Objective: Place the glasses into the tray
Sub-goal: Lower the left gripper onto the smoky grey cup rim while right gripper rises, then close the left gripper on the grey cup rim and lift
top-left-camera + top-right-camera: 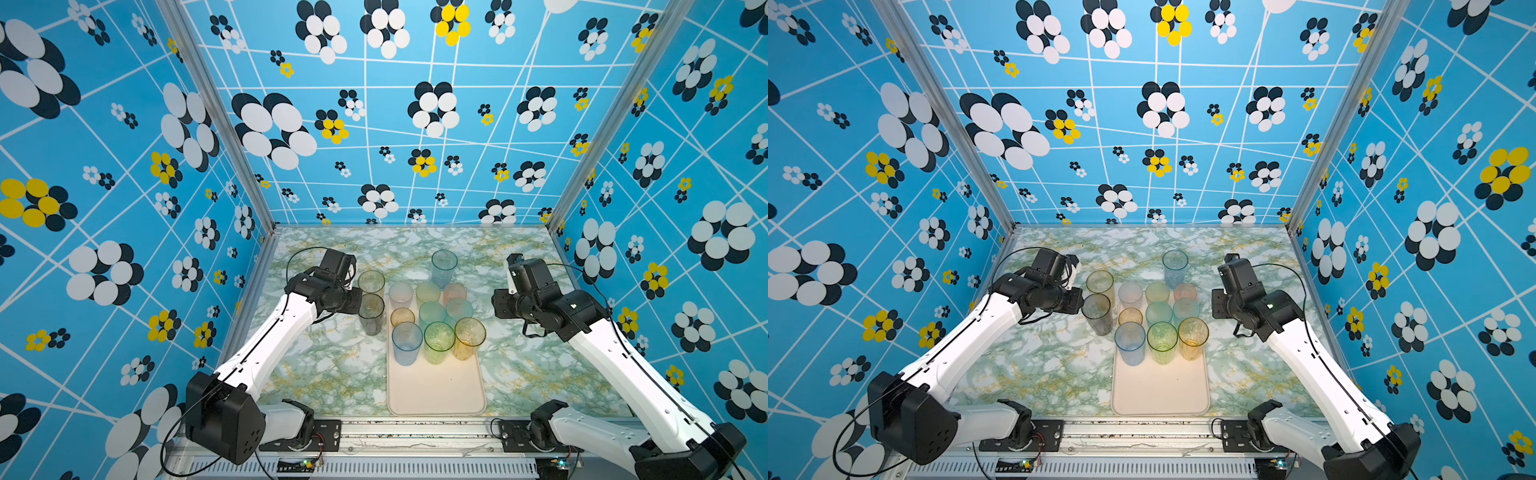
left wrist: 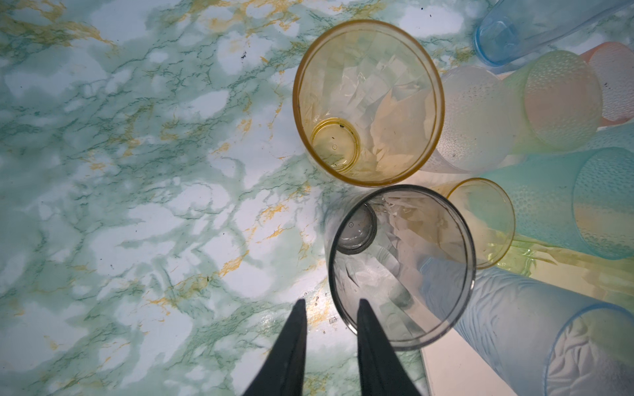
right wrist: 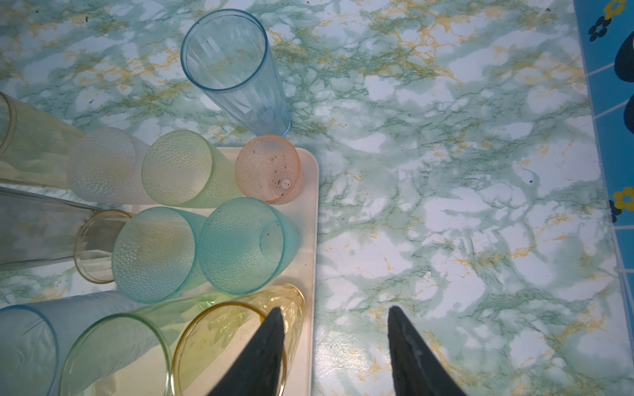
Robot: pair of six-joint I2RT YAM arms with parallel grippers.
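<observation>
The cream tray (image 1: 436, 390) lies toward 6 o'clock on the green marbled desk (image 1: 316, 374) in both top views, and its 6 o'clock half is bare. Nine glasses stand upright in three rows on its 12 o'clock half.

- **Row at 12 o'clock:** a whitish frosted tumbler (image 1: 401, 294), a yellow-green frosted tumbler (image 1: 427, 292) and a short pink tumbler (image 1: 454, 293).
- **Middle row:** a short amber tumbler (image 1: 402, 317), a teal frosted tumbler (image 1: 432, 312) and a second teal tumbler (image 1: 459, 309).
- **Row at 6 o'clock:** a blue frosted tumbler (image 1: 407, 343), a clear green tumbler (image 1: 439, 343) and a tall amber tumbler (image 1: 469, 338).

Three more glasses stand off the tray on the desk. A tall clear blue tumbler (image 1: 444, 266) is at the tray's 12 o'clock. A tall yellow tumbler (image 1: 371, 282) is at its 10 o'clock, with a smoky grey tumbler (image 1: 371, 316) just beside it at 6 o'clock.

The left fingers (image 2: 293, 343) are at the 9 o'clock side of the grey tumbler's rim. They are narrowly parted, with one tip over the mouth and the other outside the wall. Desk shows between them, and I cannot tell whether either touches the glass.

The right fingers (image 3: 264, 360) hang at the tray's 3 o'clock, spread wide and empty. One is over the tall amber tumbler, the other over bare desk.
</observation>
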